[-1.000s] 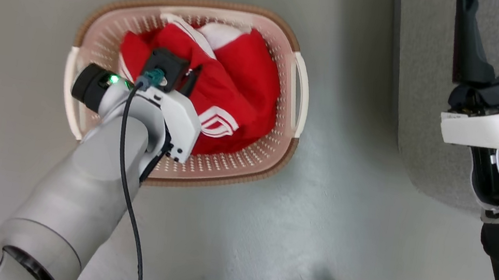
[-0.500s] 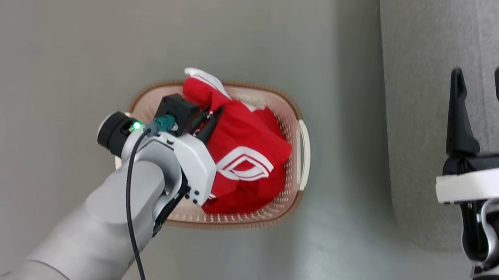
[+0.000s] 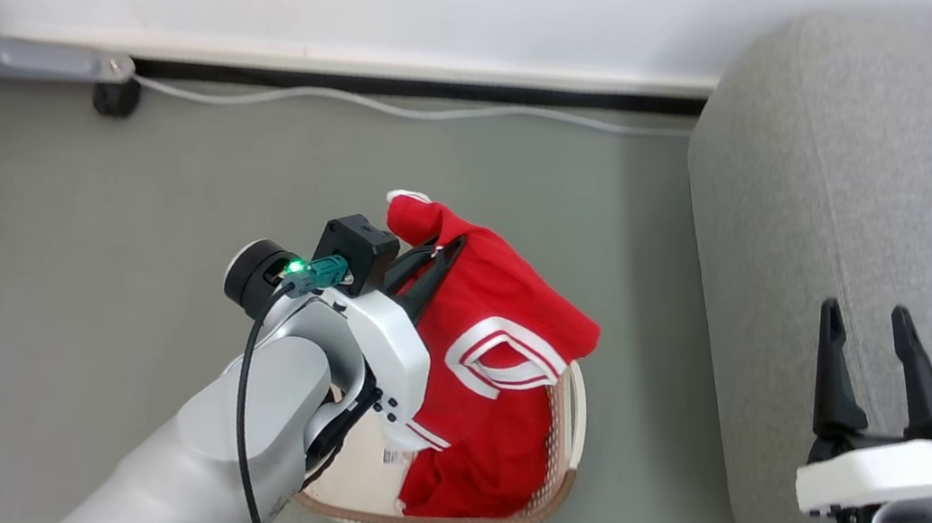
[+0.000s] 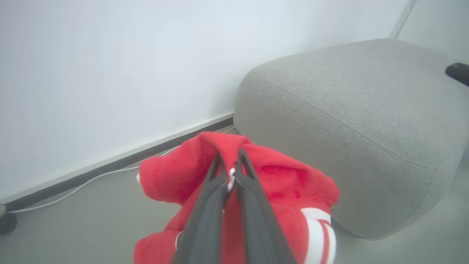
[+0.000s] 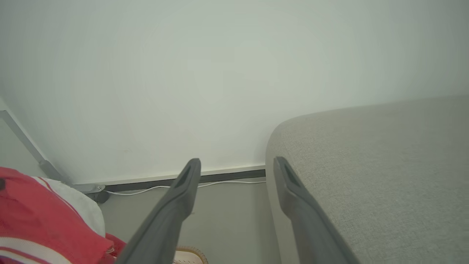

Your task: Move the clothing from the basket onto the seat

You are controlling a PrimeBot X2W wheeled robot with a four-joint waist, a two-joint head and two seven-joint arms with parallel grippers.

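Observation:
My left gripper (image 3: 440, 251) is shut on a fold of the red clothing (image 3: 497, 366), which hangs from it above the basket (image 3: 558, 484); its white stripes show on the near side. In the left wrist view the two fingers pinch the red clothing (image 4: 278, 179) at the left gripper (image 4: 229, 156). The cream basket stands on the floor below, partly hidden by my arm and the cloth, with a paper label (image 3: 391, 454) inside. The grey seat (image 3: 876, 201) rises to the right. My right gripper (image 3: 864, 317) is open beside the seat's edge, holding nothing.
A white wall with a dark baseboard (image 3: 417, 89) runs along the back, with a white cable (image 3: 378, 106) on the floor before it and a dark caster (image 3: 115, 98) at the left. Grey floor lies between the basket and the seat.
My left gripper has lifted the red clothing up out of the basket. The head camera has tilted up, so the wall and more of the seat have come into view.

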